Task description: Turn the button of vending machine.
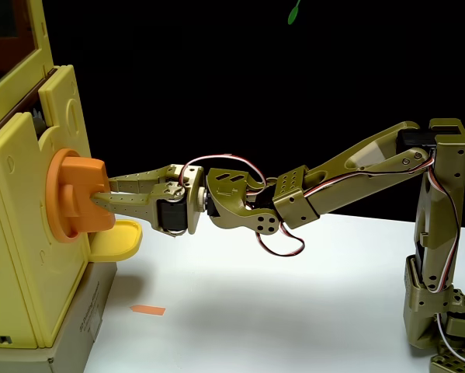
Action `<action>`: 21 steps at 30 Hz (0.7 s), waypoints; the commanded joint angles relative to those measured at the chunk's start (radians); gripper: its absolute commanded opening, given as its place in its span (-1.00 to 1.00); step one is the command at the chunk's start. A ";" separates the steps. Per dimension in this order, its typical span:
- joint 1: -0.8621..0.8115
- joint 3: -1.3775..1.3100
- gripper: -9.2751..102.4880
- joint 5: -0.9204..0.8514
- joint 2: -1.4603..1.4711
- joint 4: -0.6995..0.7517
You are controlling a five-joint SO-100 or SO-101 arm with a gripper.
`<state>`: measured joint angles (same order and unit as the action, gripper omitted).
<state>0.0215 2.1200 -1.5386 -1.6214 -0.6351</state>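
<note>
The pale-yellow vending machine [19,233] stands at the left edge of the fixed view. Its orange button [77,196], a round disc with a thick bar, juts out toward the right. The olive-green arm reaches in from the right, and my gripper [104,192] has its two fingers closed on the bar's right end, one on the near side and one on the far side. The far fingertip is partly hidden by the bar.
A small yellow tray [117,239] sticks out just under the button. The machine rests on a pale box [81,326]. A small orange slip [147,310] lies on the white table [294,311]. The arm's base [442,311] stands at the far right.
</note>
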 commanded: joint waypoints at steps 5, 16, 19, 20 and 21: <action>0.034 -0.015 -0.86 0.025 -0.011 0.003; 0.015 -0.015 -0.86 0.545 -0.052 -0.018; 0.005 -0.015 -0.86 0.802 -0.069 -0.060; 0.000 -0.015 -0.86 0.894 -0.075 -0.066; -0.006 -0.015 -0.86 0.999 -0.080 -0.069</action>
<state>0.0215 2.1215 -0.8145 -1.6199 -0.6703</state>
